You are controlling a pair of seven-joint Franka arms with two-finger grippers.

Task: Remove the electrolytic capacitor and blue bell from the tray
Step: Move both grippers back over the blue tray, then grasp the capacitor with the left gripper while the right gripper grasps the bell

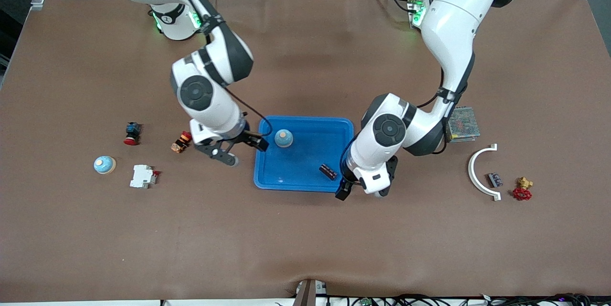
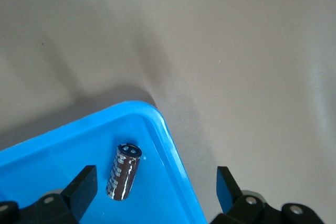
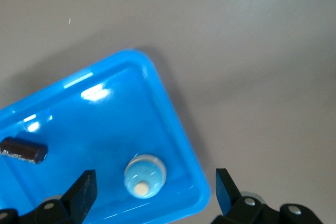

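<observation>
A blue tray (image 1: 305, 163) lies mid-table. In it stands a light blue bell (image 1: 283, 138) with a cream button, toward the right arm's end. A dark capacitor (image 1: 328, 172) lies on its side in the tray corner nearer the front camera, toward the left arm's end. My right gripper (image 1: 243, 151) hangs open over the tray's rim beside the bell (image 3: 144, 176), holding nothing. My left gripper (image 1: 362, 194) is open over the tray's corner rim (image 2: 173, 150). The capacitor (image 2: 123, 171) sits apart from its fingers (image 2: 81, 187).
A second blue bell (image 1: 104, 164), a white breaker (image 1: 142, 176), a red push button (image 1: 131, 133) and a small orange part (image 1: 181, 142) lie toward the right arm's end. A metal box (image 1: 462, 124), a white curved piece (image 1: 477, 184) and a red valve (image 1: 522, 190) lie toward the left arm's end.
</observation>
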